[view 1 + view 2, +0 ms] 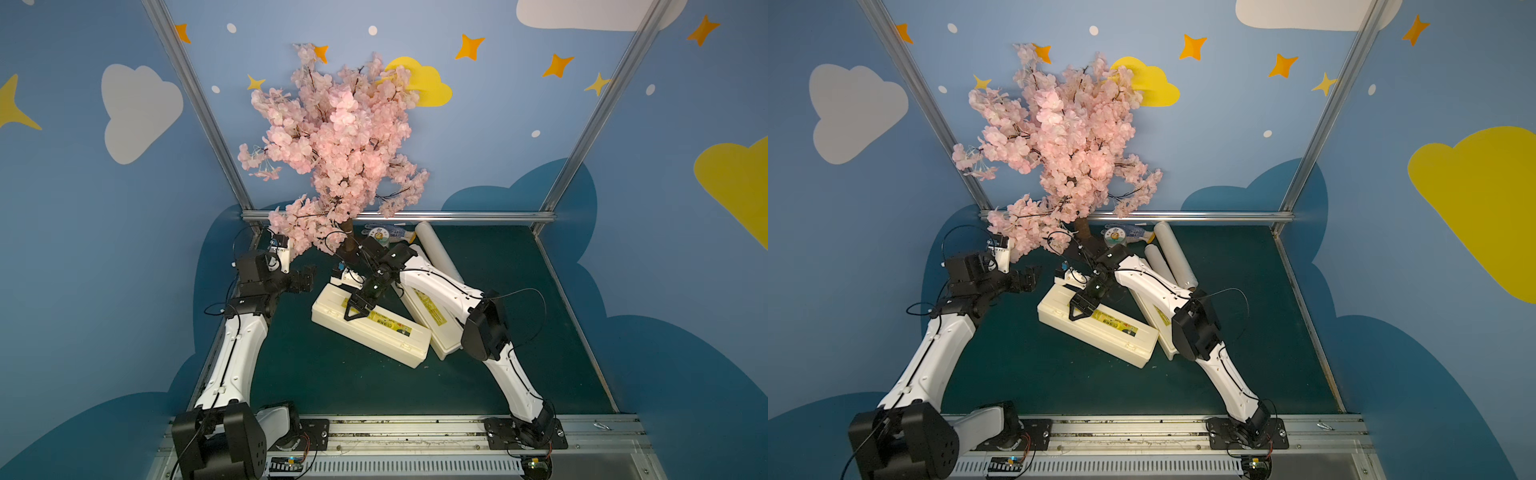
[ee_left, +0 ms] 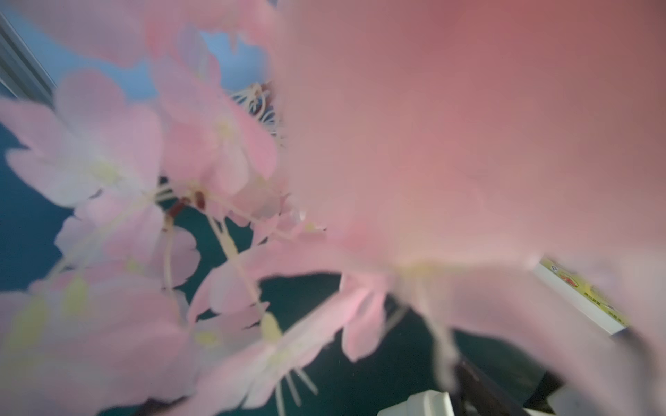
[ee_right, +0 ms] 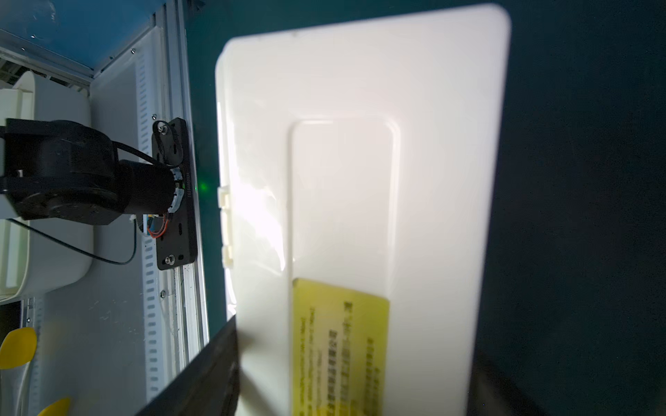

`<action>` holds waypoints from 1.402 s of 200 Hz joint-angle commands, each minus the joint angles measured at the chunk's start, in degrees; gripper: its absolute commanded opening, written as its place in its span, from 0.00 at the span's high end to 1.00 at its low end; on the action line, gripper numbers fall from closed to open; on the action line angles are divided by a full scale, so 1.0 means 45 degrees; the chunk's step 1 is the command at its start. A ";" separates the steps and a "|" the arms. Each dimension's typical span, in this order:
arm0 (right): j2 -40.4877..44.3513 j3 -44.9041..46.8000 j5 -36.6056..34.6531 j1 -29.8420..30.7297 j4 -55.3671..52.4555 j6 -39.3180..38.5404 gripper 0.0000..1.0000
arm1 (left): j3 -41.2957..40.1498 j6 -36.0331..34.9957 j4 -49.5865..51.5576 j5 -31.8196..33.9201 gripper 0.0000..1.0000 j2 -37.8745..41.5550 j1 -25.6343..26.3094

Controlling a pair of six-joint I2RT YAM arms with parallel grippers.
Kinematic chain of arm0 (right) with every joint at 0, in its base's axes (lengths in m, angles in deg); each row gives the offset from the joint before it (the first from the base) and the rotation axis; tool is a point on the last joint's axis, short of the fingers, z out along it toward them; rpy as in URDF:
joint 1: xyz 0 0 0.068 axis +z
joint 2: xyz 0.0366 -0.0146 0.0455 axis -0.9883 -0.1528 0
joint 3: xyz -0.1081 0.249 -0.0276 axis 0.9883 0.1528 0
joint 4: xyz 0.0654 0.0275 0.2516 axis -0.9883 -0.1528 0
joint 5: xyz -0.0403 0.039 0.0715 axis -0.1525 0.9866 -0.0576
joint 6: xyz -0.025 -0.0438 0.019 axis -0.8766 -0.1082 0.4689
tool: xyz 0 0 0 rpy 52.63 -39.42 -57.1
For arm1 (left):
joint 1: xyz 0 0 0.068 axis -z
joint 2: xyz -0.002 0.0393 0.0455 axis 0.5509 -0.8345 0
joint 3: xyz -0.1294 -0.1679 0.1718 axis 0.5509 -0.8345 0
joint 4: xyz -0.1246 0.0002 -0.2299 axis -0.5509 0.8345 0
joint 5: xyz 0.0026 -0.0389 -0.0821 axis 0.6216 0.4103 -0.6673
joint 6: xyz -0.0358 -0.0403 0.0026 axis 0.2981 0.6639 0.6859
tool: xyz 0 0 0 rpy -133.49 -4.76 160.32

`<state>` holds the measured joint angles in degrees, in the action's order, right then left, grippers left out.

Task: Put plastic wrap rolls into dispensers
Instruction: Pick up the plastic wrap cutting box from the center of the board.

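Right gripper [image 1: 356, 313]: jaws gripping dispenser [image 1: 386, 338] near blossom tree [image 1: 332, 137], held off table; advise keeping grip, moving gently.

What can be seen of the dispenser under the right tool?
The dispenser is a long, narrow cream-white box of glossy plastic with rounded corners, lid shut, with a yellow label in a recessed lid panel and small tabs along one long edge. It is held slantwise above the green table. The right tool grips it toward its far end. Its near end seems to meet the second dispenser.
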<state>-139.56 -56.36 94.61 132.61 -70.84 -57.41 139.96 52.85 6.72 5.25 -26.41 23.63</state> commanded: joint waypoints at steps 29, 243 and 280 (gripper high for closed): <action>0.1430 0.0000 0.1235 -0.0537 0.0606 0.0580 0.53 | 0.0832 -0.0944 0.0336 -0.1642 0.00 0.0572 -0.0045; 0.4556 -0.0047 0.3037 -0.3347 0.0588 -0.1532 0.55 | 0.3569 -0.4862 0.1843 -0.9838 0.11 -0.1213 -0.0195; 0.5087 0.0337 0.3619 -0.3679 -0.0993 -0.3696 0.55 | 0.4041 -0.4760 0.1617 -1.0106 0.07 -0.1959 0.0346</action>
<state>-121.76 -54.31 106.56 116.76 -68.72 -64.90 156.05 33.42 12.33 -38.03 -33.68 23.83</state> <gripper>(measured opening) 0.753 0.913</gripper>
